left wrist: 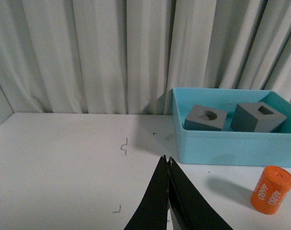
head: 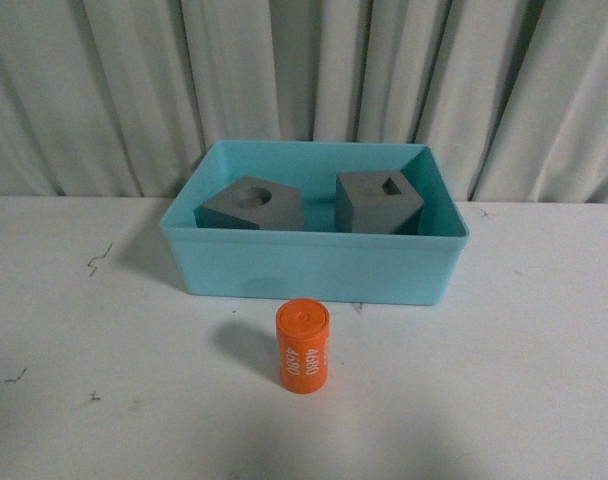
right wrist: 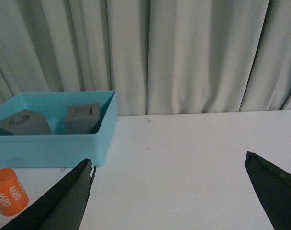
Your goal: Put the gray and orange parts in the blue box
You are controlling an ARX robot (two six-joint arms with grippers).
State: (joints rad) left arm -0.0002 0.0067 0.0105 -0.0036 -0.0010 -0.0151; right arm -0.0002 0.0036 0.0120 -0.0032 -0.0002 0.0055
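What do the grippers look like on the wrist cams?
Left gripper: matte black, flat fingers tapering to sharp points. Right gripper: same black wedge-shaped fingers. No cables, markings or pads visible. The arms themselves are out of frame in every view.

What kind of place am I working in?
Likely a staged robot test bench, not a working shop: a plain white table, a pleated curtain as backdrop, and sample parts such as the orange cylinder in front of the blue box.
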